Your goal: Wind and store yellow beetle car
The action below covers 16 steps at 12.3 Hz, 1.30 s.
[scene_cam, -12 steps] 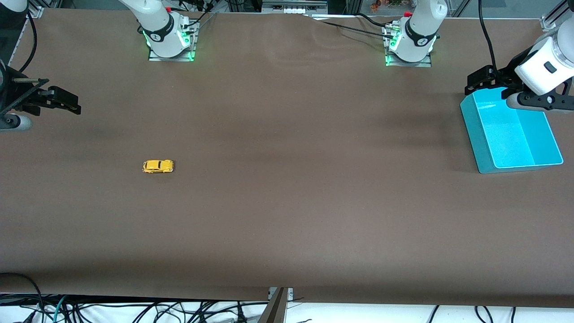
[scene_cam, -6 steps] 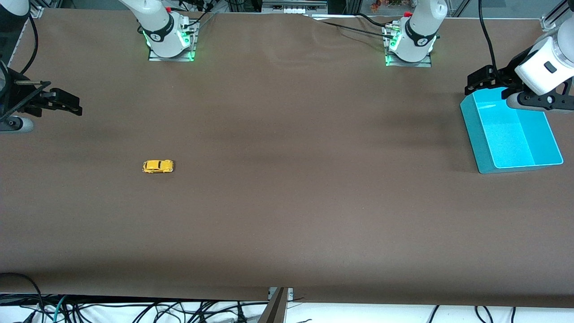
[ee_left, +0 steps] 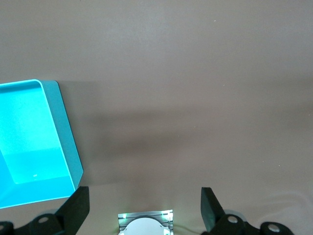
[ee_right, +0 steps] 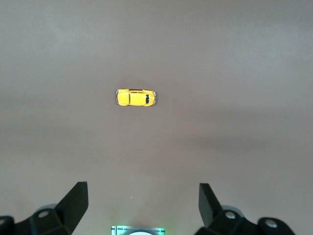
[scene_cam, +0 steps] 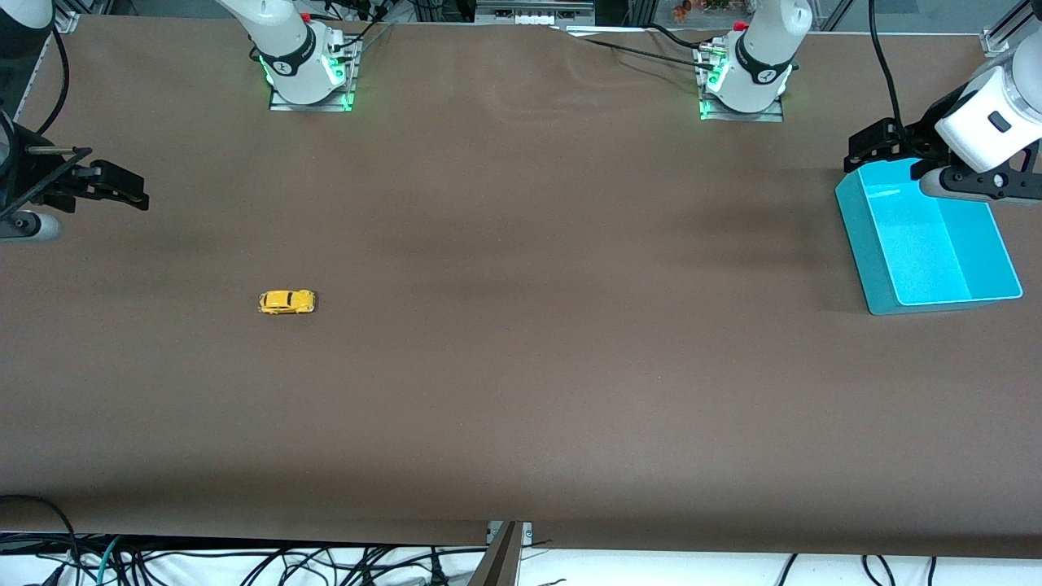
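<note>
The yellow beetle car (scene_cam: 286,302) stands on the brown table toward the right arm's end, its length along the table; it also shows in the right wrist view (ee_right: 135,97). My right gripper (scene_cam: 130,194) is open and empty, held above the table near that end, apart from the car and farther from the front camera. In the right wrist view the gripper (ee_right: 142,196) has its jaws wide apart. The cyan bin (scene_cam: 863,244) stands empty at the left arm's end. My left gripper (scene_cam: 867,146) is open and empty over the bin's edge; the left wrist view shows the gripper (ee_left: 144,198) and the bin (ee_left: 66,132).
The two arm bases with green lights stand along the table's back edge, the right arm base (scene_cam: 308,77) and the left arm base (scene_cam: 742,85). Cables hang below the table edge nearest the front camera (scene_cam: 244,561).
My right gripper has stayed still over the table near its end. The car, the bin and the left gripper have not moved.
</note>
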Motion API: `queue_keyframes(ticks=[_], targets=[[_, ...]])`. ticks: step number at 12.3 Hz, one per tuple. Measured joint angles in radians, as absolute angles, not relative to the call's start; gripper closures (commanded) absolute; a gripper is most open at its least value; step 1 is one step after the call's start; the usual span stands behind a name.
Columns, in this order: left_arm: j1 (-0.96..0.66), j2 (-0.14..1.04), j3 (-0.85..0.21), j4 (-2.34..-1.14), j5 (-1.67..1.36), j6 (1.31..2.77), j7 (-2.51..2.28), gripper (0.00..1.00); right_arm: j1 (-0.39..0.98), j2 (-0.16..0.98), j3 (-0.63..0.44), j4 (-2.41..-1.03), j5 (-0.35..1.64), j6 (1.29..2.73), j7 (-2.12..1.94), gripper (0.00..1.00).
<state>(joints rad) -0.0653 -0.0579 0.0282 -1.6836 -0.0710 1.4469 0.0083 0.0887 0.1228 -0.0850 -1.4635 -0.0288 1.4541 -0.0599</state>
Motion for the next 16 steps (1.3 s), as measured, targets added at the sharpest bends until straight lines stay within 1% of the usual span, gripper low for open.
queue_keyframes(ticks=[7,11,16], targets=[[-0.065,-0.058,0.029,-1.684,-0.071,1.441,0.008,0.00,0.088,0.123,-0.085,-1.464,-0.029,1.454,-0.057,0.00],[-0.065,-0.058,0.019,-1.683,-0.002,1.488,0.008,0.00,0.089,0.125,-0.083,-1.464,-0.029,1.454,-0.054,0.00],[-0.065,-0.058,0.017,-1.683,0.000,1.492,0.008,0.00,0.112,0.137,-0.078,-1.464,-0.029,1.453,-0.053,0.00]])
